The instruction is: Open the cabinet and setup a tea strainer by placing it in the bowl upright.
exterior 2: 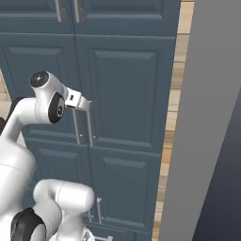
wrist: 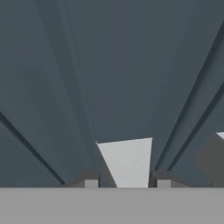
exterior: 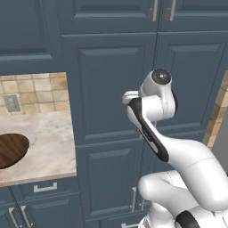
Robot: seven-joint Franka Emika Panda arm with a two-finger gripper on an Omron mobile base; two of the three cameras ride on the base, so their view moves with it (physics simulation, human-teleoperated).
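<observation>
The tall slate-blue cabinet (exterior: 102, 89) (exterior 2: 127, 84) stands straight ahead with both doors shut. My gripper (exterior 2: 84, 103) is at the top of its two vertical silver bar handles (exterior 2: 89, 127). In the hand view one silver handle (wrist: 127, 162) runs between my gripper (wrist: 127, 183), whose fingertips (wrist: 91, 183) are drawn in close on either side of the bar. Over on the left counter lies the dark brown wooden bowl (exterior: 11, 149), partly cut off by the picture's edge. The tea strainer is hidden.
A marble counter (exterior: 49, 142) with drawers below it and a tiled wall behind lies left of the cabinet. More blue doors with handles (exterior 2: 68, 12) sit above and below. A grey wall panel (exterior 2: 202, 117) rises at the right.
</observation>
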